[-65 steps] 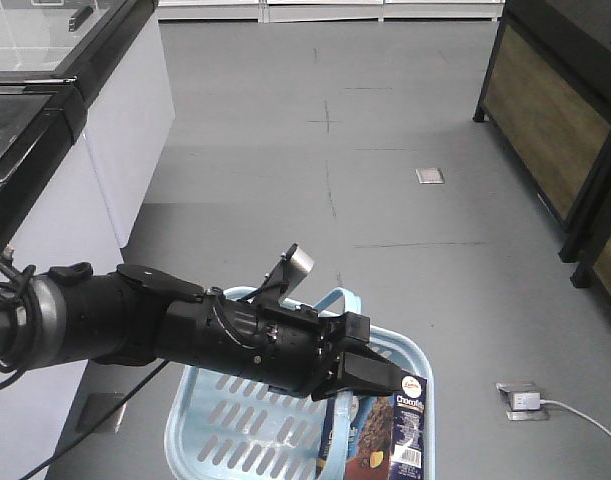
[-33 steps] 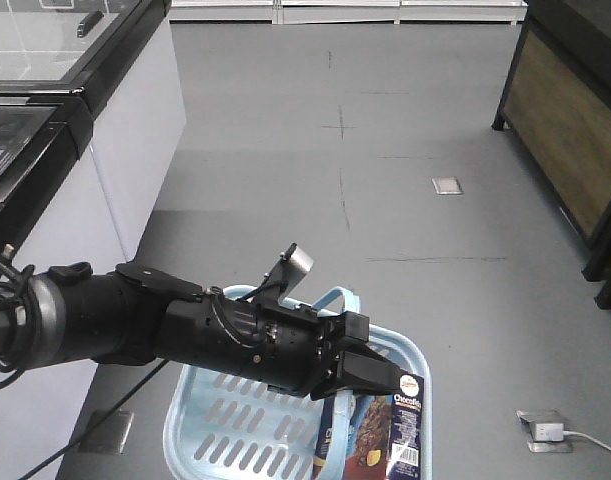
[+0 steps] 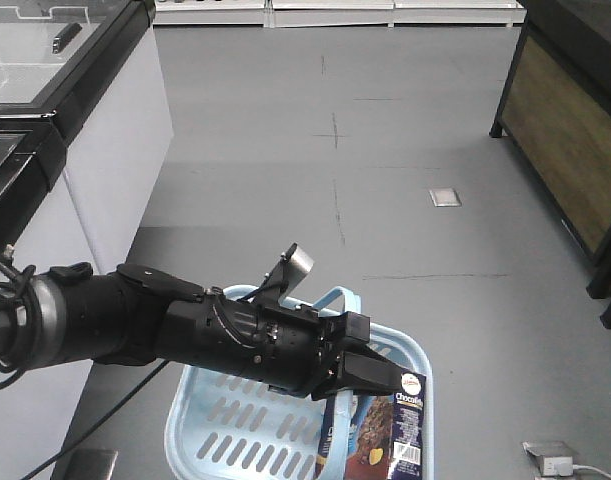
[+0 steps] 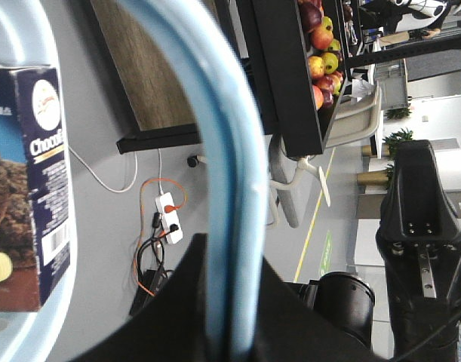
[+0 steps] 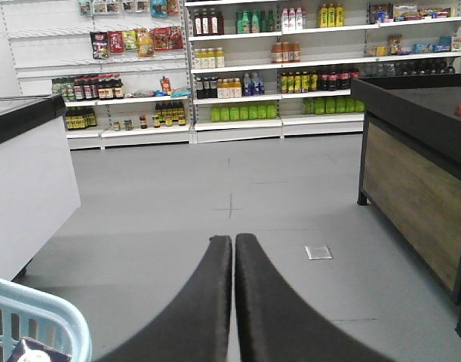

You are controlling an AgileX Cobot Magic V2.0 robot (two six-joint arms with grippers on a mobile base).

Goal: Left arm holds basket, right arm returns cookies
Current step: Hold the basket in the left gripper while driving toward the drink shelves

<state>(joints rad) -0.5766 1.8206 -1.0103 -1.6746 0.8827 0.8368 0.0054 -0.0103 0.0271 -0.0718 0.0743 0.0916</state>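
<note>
The Choco cookies box (image 3: 390, 432) appears propped on end inside the light blue basket (image 3: 185, 410). Its logo end sits up by the rim, just beneath the tip of the left gripper (image 3: 380, 377), which is clamped on the loop handle (image 3: 330, 298). The right gripper (image 5: 234, 243), fingers pressed together and holding nothing, has the box low and to its left, at the basket's corner. The left gripper is nearer, but the free right one would likely have to open and come down-left across the box's upright long axis.
</note>
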